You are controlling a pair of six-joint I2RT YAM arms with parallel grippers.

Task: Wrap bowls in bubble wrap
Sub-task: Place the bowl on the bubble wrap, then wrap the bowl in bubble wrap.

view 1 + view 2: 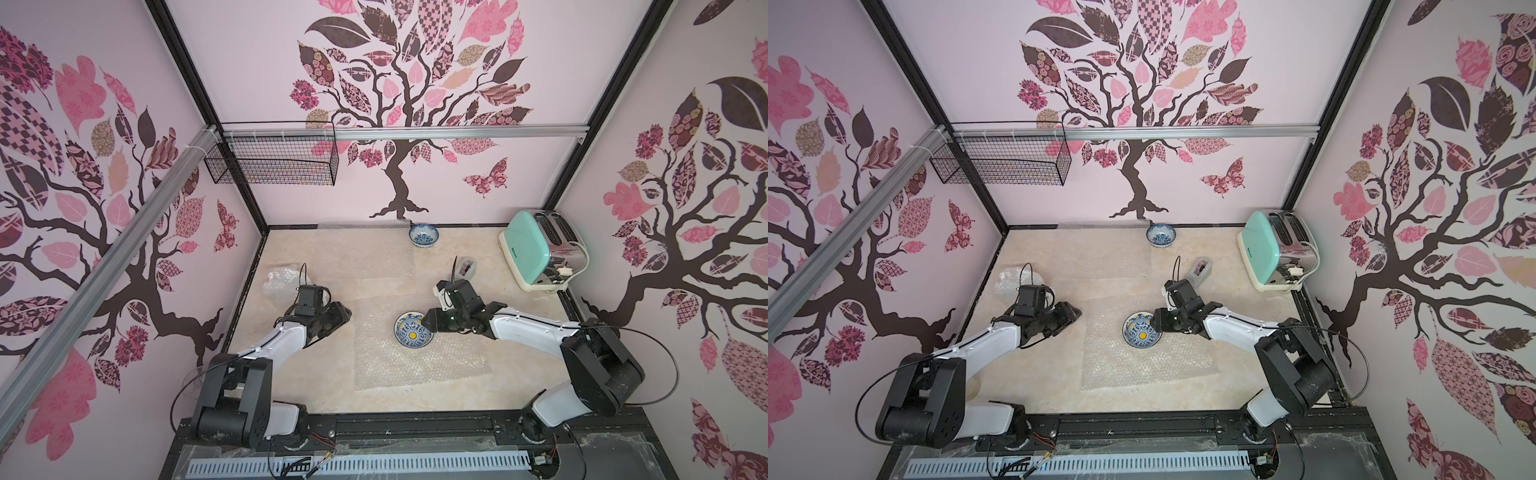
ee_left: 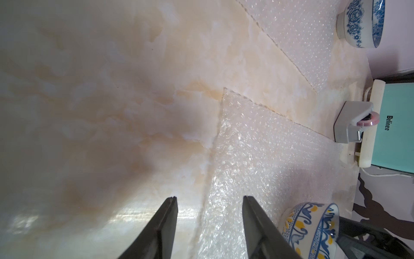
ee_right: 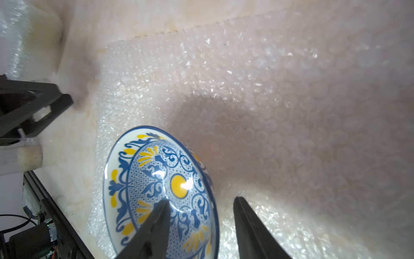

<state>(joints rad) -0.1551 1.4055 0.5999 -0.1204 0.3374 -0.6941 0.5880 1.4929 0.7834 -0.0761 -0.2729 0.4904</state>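
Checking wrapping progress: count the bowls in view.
2. The yellow-centred bowl sits on the near sheet; the blue-and-white bowl stands by the back wall. The crumpled bundle may hide another.

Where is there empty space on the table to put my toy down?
Best spot: the bare table in front of the near bubble wrap sheet, and that sheet's near half. The strip left of it, by the left gripper, is bare too. Crowded: around the yellow-centre bowl at the right gripper, and by the toaster.
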